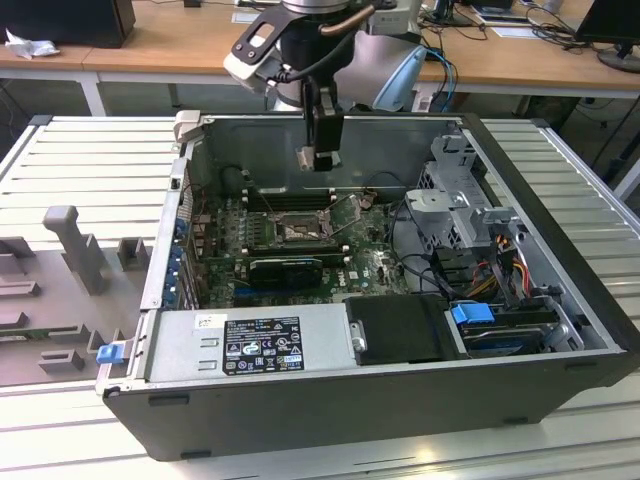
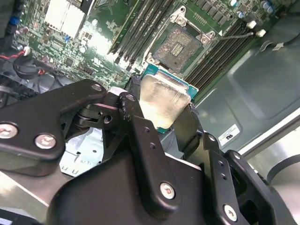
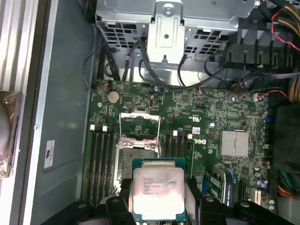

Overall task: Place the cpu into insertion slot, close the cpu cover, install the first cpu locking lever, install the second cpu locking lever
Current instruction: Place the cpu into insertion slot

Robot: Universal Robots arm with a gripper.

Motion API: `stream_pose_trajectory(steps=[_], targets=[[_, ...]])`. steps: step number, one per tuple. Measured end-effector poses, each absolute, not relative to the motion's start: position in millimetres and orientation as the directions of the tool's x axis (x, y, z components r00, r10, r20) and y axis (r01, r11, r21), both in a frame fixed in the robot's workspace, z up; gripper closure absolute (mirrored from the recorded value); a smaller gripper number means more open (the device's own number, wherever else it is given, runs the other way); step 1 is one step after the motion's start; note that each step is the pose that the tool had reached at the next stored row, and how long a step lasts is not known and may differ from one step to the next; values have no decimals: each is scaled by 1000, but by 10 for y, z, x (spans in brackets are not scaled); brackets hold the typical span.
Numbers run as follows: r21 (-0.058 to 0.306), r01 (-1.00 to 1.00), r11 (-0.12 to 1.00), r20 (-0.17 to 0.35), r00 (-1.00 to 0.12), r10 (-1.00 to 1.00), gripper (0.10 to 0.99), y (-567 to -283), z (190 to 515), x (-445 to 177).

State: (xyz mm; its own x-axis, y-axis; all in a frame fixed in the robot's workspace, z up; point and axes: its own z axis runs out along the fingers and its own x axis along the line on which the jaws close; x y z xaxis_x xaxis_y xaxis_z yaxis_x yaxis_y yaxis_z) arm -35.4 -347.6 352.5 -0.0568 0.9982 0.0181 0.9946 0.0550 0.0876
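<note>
Over the motherboard (image 1: pixel 370 265), gripper (image 1: pixel 320 158) clamps the cpu (image 3: pixel 158 192), hanging at 12 o'clock of the insertion slot (image 1: pixel 297 231) in the exterior view, clear of it, cpu cover (image 3: pixel 140 123) raised.

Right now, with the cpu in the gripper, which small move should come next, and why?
Probably ease the cpu down toward the insertion slot. The gripper is shut on the cpu and hangs above the board in the exterior view; the slot lies empty, with the cpu cover raised.
</note>
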Motion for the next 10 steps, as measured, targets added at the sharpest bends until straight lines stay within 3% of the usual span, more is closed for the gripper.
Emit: stream_pose_trajectory(steps=[10], targets=[[88, 995, -41, 18, 40, 999, 557, -3476, 3521, -355]])
